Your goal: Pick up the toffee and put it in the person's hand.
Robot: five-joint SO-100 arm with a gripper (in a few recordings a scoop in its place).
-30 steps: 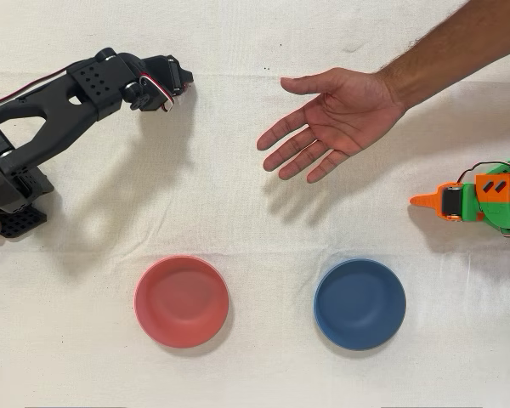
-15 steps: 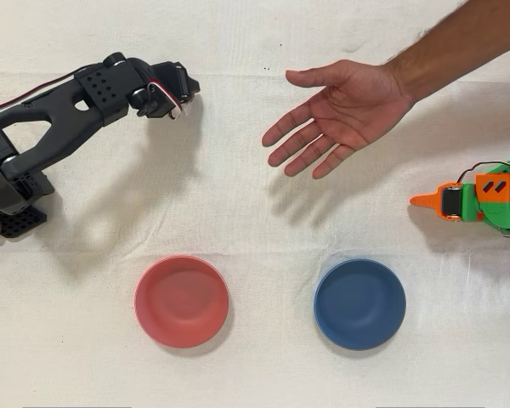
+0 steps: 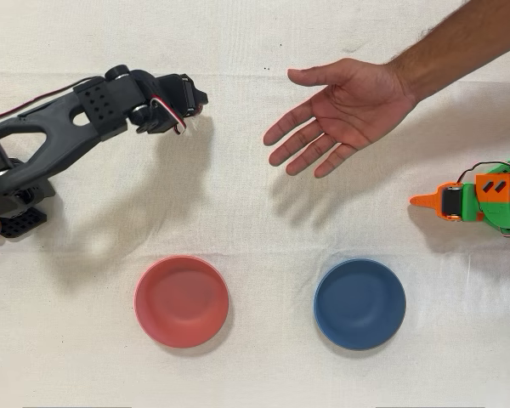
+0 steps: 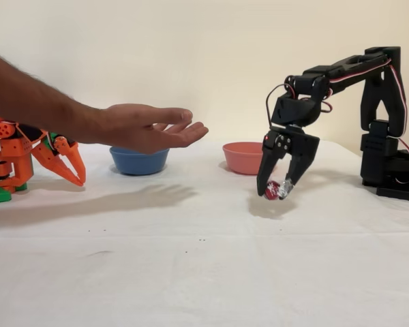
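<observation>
While the pincer (image 4: 275,190) grips the toffee (image 4: 272,190), bare cloth (image 3: 238,195) separates it from the person's hand (image 3: 348,115).

Surface (image 3: 263,229): off-white woven cloth, matt, faintly creased.
Toffee (image 4: 275,190): red sweet in shiny, crinkled clear wrapper.
Gripper (image 4: 273,186): matt black plastic.
Pink bowl (image 3: 182,301): smooth, matt plastic look.
Blue bowl (image 3: 359,303): same smooth, matt finish.
Idle arm (image 3: 480,201): orange and green plastic.
</observation>
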